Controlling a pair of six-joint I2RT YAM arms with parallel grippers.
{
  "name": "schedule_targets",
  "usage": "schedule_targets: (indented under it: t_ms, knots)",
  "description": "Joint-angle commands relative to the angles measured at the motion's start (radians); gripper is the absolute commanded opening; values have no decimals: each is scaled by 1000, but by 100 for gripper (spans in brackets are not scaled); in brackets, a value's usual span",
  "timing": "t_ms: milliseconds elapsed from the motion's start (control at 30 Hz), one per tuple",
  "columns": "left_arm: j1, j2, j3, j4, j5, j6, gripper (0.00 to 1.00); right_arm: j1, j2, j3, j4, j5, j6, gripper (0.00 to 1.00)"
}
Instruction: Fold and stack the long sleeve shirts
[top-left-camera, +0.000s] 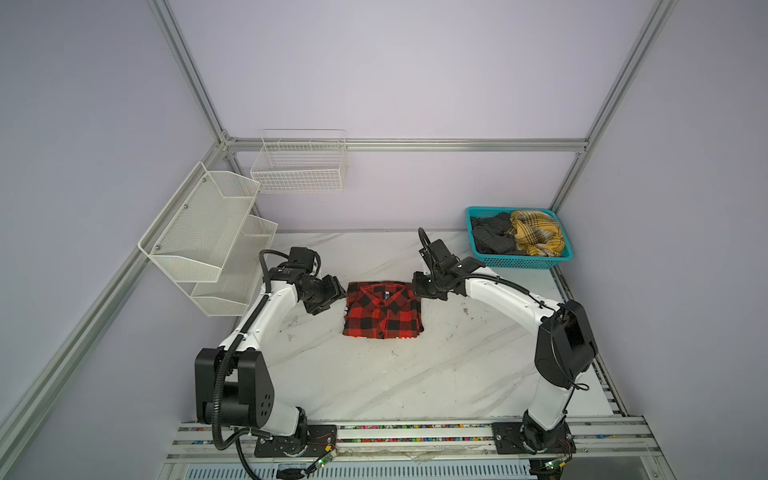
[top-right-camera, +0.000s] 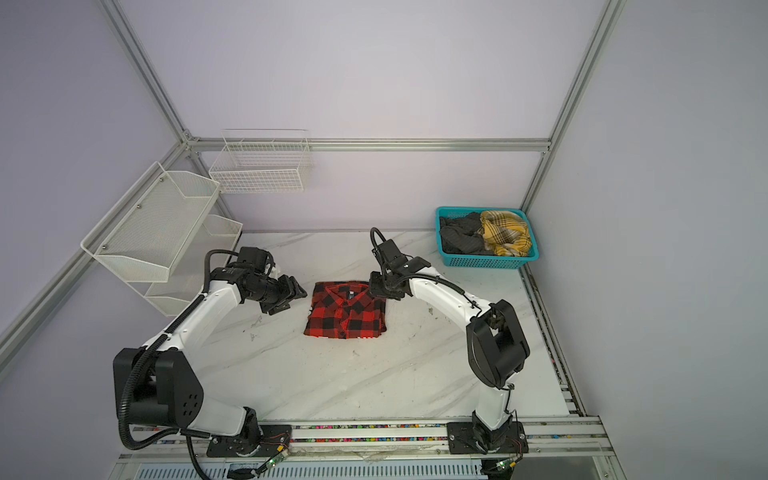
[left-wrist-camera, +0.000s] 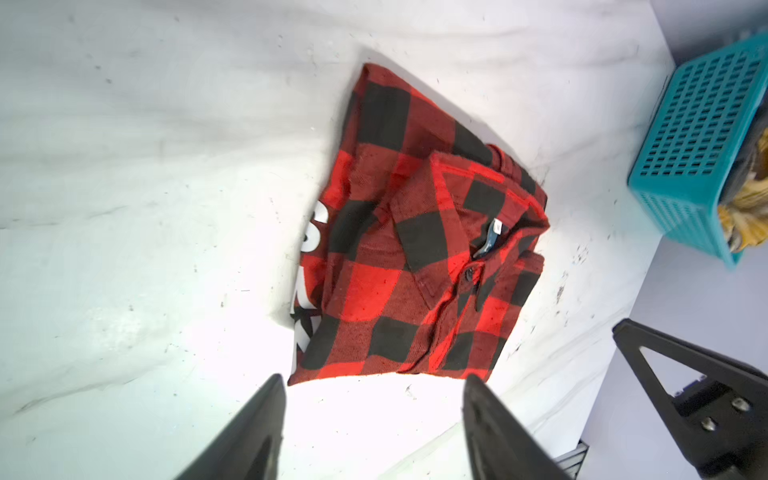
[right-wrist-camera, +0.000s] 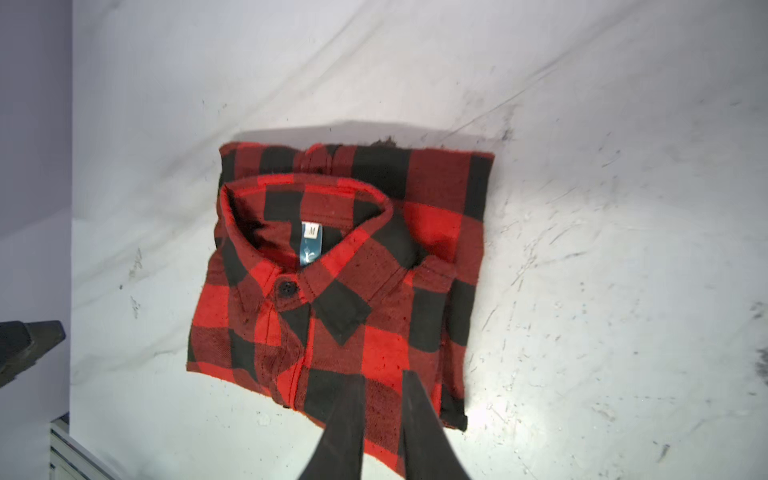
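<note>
The red-and-black buffalo-check shirt (top-left-camera: 382, 311) (top-right-camera: 347, 311) lies folded into a square, collar up, in the middle of the marble table. White block letters (left-wrist-camera: 309, 232) peek from under one edge. My left gripper (top-left-camera: 334, 292) (left-wrist-camera: 374, 382) hovers open just off the shirt's left edge, with bare table between its fingers. My right gripper (top-left-camera: 420, 286) (right-wrist-camera: 384, 376) hovers over the shirt's far right corner, its jaws nearly together with nothing between them. A yellow plaid shirt (top-left-camera: 536, 237) and a dark grey shirt (top-left-camera: 494, 239) lie crumpled in the teal basket (top-left-camera: 519, 262).
The teal basket (top-right-camera: 486, 262) (left-wrist-camera: 698, 124) stands at the table's back right corner. A white mesh shelf (top-left-camera: 208, 232) hangs on the left wall and a white wire basket (top-left-camera: 299, 166) on the back wall. Aluminium rails run along the front and right edges.
</note>
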Motion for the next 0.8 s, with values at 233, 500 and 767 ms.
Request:
schedule_targets:
  t_ms: [233,500,767]
  knots:
    - [33,65,-199,169,169,7,82,-52,13,-43,-13,-22,-16,20]
    - [50,198,-242,336,228,-42,78,-54,22,-82,0,-22,-18,20]
    - [50,314,-218,418,261,-42,70,-55,20,-110,14,-16,-2,20]
